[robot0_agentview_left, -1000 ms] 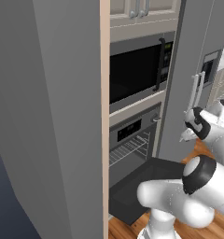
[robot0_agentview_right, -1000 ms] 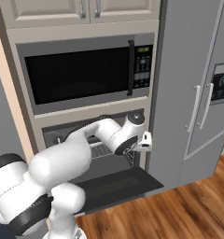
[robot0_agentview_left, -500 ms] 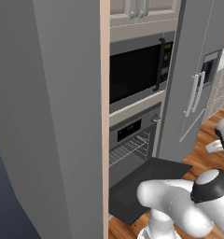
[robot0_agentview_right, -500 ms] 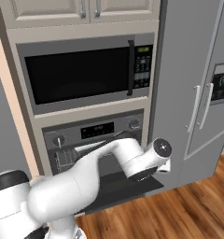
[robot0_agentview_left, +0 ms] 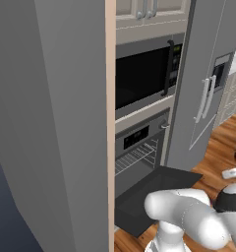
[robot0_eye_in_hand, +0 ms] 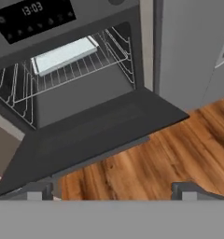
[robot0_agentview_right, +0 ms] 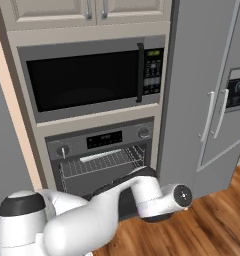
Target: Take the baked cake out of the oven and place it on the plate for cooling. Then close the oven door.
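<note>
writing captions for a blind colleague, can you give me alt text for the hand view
The oven stands open, its dark oven door folded down flat over the wood floor, with a pale flat tray on the wire rack inside. The display above reads 13:03. The gripper hangs back from the door, jaws wide apart and empty.

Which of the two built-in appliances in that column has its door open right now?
The lower one, the oven with the round knobs and wire rack: its oven door is folded down flat. The microwave above it is shut, its black door flush.
</note>
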